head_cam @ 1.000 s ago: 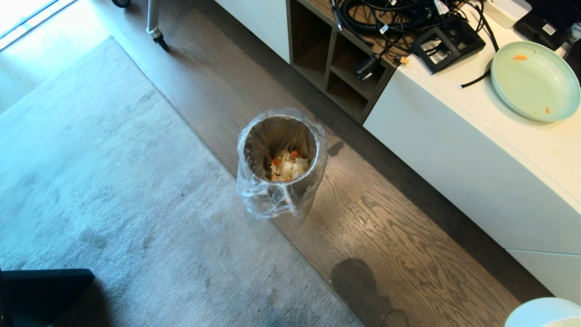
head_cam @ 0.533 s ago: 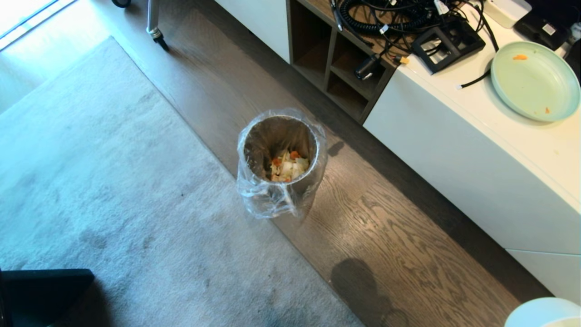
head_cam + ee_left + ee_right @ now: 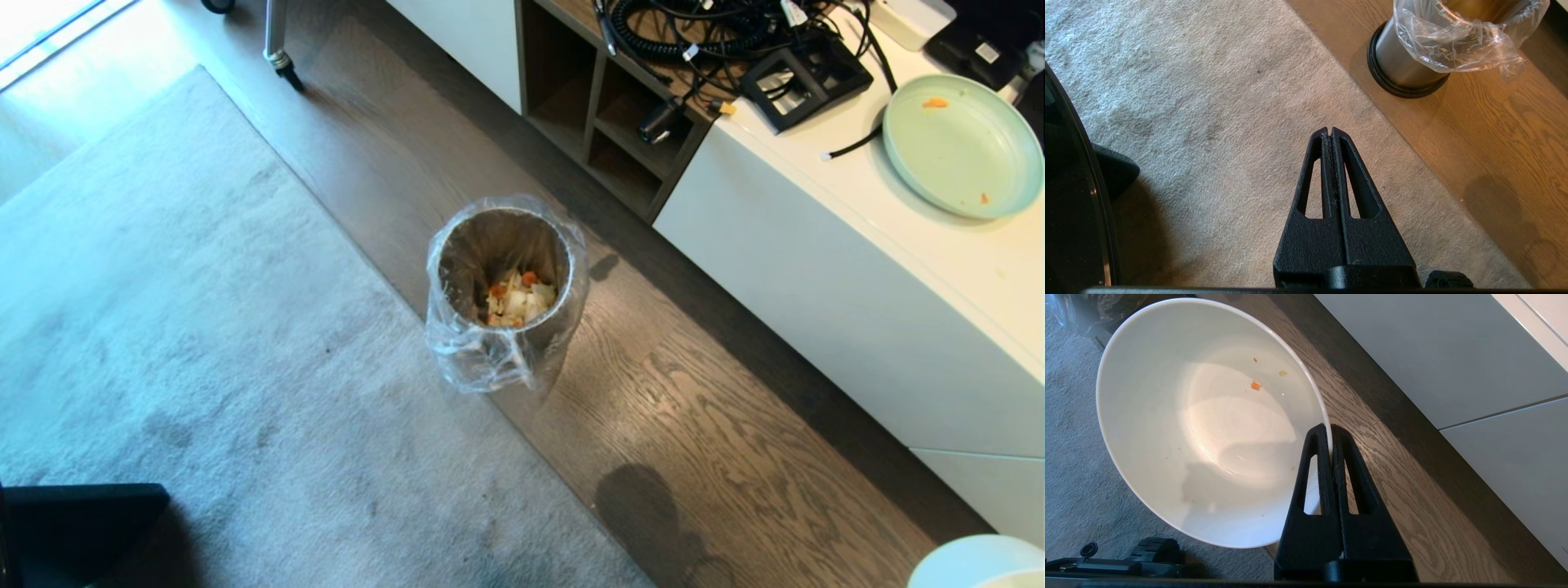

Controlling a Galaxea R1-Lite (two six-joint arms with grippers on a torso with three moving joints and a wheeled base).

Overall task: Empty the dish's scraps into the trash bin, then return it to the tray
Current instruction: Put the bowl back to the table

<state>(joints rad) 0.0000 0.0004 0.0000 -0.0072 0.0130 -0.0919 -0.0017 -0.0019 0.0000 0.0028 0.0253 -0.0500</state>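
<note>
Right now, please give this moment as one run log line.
right gripper: shut on white bowl rim | scraps: in steel trash bin | left gripper: shut, idle | tray: unseen

Head view: taken from high up, looking steeply down at the floor, with the trash bin (image 3: 504, 286) mid-frame at moderate distance and the white worktop (image 3: 922, 245) along the right edge. Left wrist view: aimed down over the left gripper (image 3: 1332, 131) at the carpet (image 3: 1208, 102); bin base seen near, shared with the head view. Right wrist view: close on the dish (image 3: 1204, 424) behind the right gripper (image 3: 1329, 428).
</note>
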